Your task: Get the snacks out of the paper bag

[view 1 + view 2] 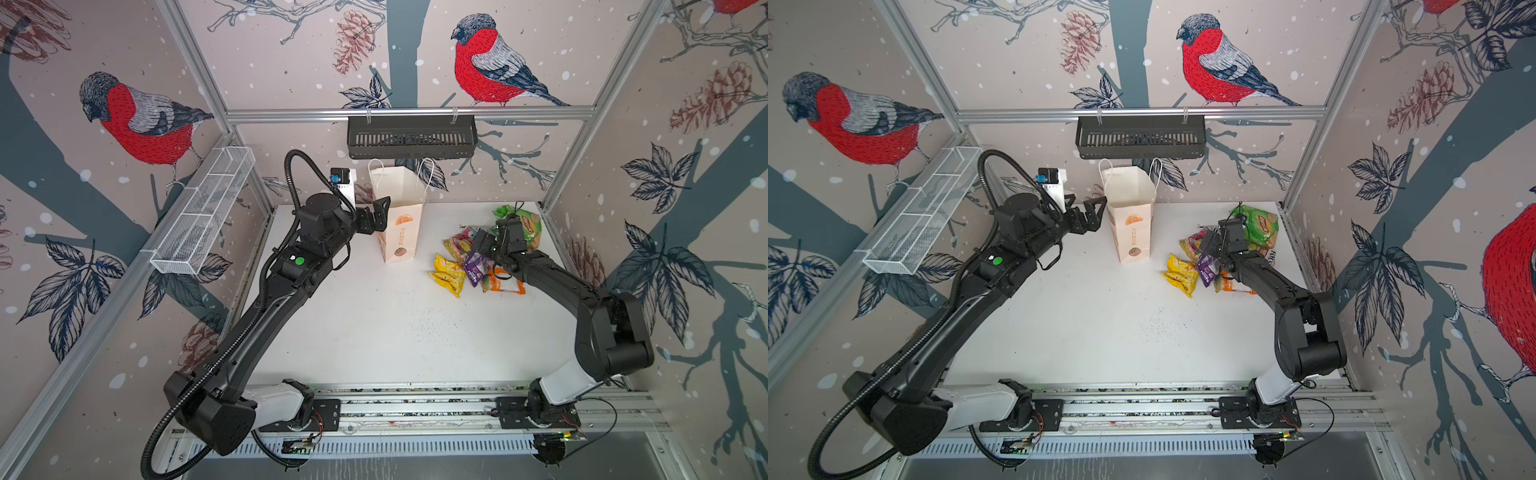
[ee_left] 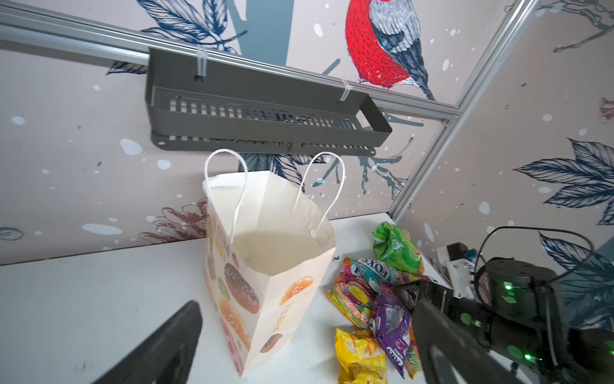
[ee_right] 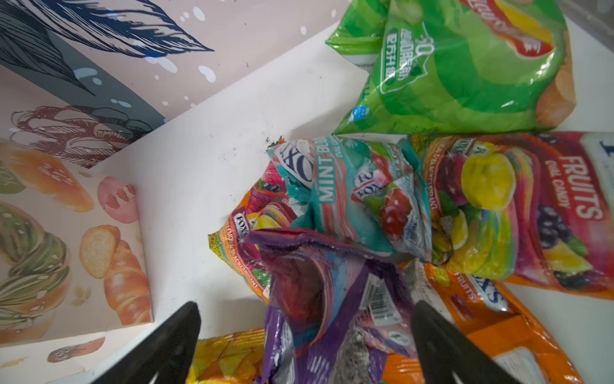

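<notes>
The paper bag (image 1: 399, 220) (image 2: 265, 266) stands upright and open at the back of the table, and only bare paper shows inside it. The snacks lie in a heap to its right: green (image 1: 523, 224) (image 3: 465, 73), multicoloured (image 1: 459, 243), yellow (image 1: 449, 274), purple (image 1: 478, 268), orange (image 1: 505, 284) and teal (image 3: 349, 199). My left gripper (image 1: 380, 214) (image 2: 307, 299) is open beside the bag's left wall. Over the heap, my right gripper (image 1: 478, 245) (image 3: 305, 307) is open, and the purple packet (image 3: 315, 299) sits loose between its spread jaws.
A black slotted basket (image 1: 411, 137) hangs on the back wall above the bag. A white wire basket (image 1: 203, 208) is fixed to the left wall. A white device (image 1: 345, 183) is mounted on the left arm's wrist. The right wall runs close to the heap.
</notes>
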